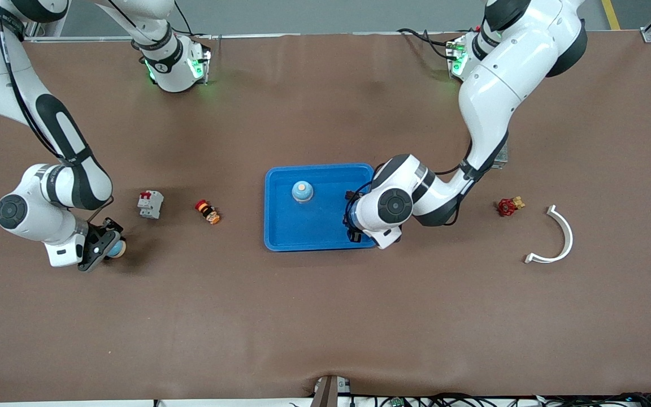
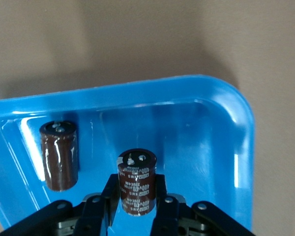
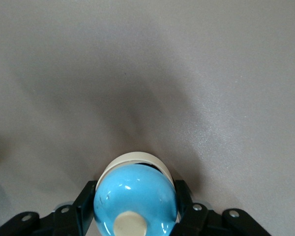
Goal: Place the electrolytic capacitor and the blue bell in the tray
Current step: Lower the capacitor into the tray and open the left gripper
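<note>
The left gripper [image 2: 137, 206] is clamped on a brown capacitor [image 2: 136, 183] over the blue tray [image 1: 280, 226], while the right gripper [image 3: 135, 216] squeezes a blue bell [image 3: 135, 204] on the table [image 1: 325, 316].

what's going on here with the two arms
The left gripper is over the blue tray, shut on an electrolytic capacitor held upright; a second capacitor stands in the tray beside it. One blue bell already sits in the tray. At the right arm's end of the table, the right gripper has its fingers around a second blue bell, which is on or just above the table. A breaker, a red button, a red valve and a white curved piece lie untouched.
</note>
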You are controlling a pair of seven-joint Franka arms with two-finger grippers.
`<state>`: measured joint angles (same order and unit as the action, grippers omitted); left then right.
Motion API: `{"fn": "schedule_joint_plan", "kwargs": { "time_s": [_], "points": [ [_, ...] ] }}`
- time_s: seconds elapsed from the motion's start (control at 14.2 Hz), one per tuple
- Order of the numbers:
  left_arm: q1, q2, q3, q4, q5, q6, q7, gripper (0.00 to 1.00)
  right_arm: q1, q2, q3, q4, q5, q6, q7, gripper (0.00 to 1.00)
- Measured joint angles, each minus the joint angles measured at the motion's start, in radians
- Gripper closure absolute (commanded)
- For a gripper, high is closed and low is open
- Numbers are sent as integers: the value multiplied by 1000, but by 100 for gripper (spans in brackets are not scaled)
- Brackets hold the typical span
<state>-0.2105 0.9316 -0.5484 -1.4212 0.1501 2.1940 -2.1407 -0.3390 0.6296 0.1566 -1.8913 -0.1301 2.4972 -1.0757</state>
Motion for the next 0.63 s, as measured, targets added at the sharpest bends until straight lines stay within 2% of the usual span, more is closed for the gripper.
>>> {"fn": "schedule_joint_plan", "kwargs": {
  "time_s": [0.07, 0.28, 0.42, 0.63],
  "points": [
    [-1, 6, 4, -1, 0, 0, 0, 87, 0, 0, 0, 0, 0, 0, 0, 55],
    [-2, 8, 6, -1, 0, 1, 1, 0, -1, 0, 1, 1, 0, -1, 0, 56],
    [-1, 8, 8, 1, 4, 1, 8, 0, 0, 0, 11, 6, 1, -8, 2, 56],
    [1, -12, 8, 15, 49, 1, 35, 0, 11, -1, 34, 68, 4, -102, 34, 56]
  ]
}}
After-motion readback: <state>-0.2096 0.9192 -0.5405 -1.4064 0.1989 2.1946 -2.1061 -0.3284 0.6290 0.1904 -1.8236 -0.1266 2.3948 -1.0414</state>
